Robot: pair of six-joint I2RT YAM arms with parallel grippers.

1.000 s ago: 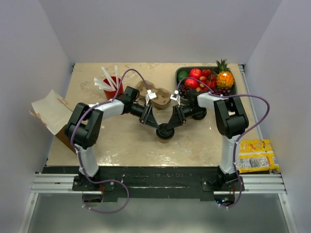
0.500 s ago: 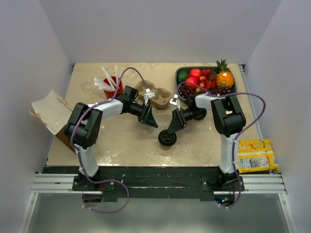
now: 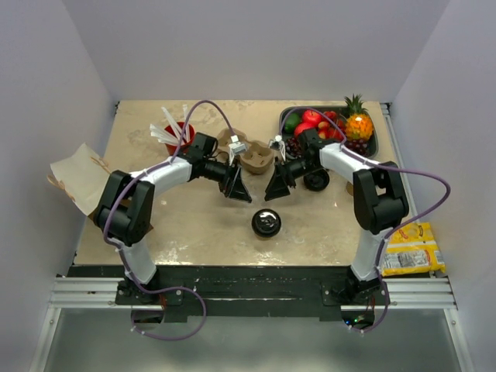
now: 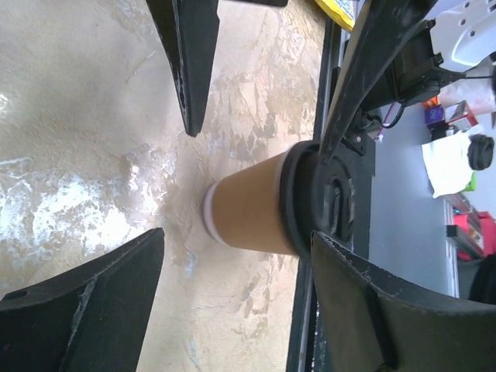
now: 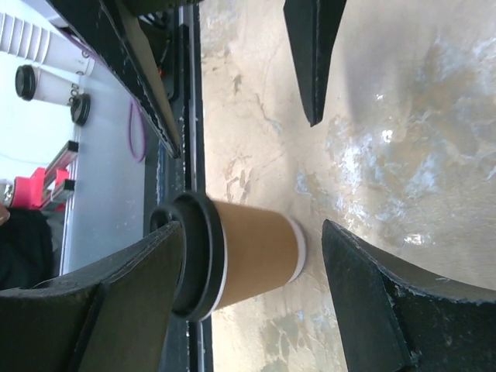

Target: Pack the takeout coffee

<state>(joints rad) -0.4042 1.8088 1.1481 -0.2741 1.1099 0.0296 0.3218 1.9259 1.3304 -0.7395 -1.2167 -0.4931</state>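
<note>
The takeout coffee (image 3: pixel 266 223), a tan paper cup with a black lid, stands upright on the table (image 3: pixel 194 232). It sits towards the near edge, about midway between the two arms. From above it shows mostly as a black disc.

The left hand (image 3: pixel 242 195) and the right hand (image 3: pixel 272 194) hang just behind the cup, angled down and inward so that their tips point towards each other. The cup is apart from both.

Each wrist camera sees the cup (image 4: pixel 260 209) (image 5: pixel 256 252) in the wide gap between its own fingers, with nothing touching it. The left hand (image 4: pixel 236 235) is spread wide and holds nothing, and the right hand (image 5: pixel 254 226) is the same.

Behind the hands lies a cardboard cup carrier (image 3: pixel 252 155). A dark tray of fruit (image 3: pixel 329 128) sits at the far right, and a brown paper bag (image 3: pixel 77 182) lies at the left edge.
</note>
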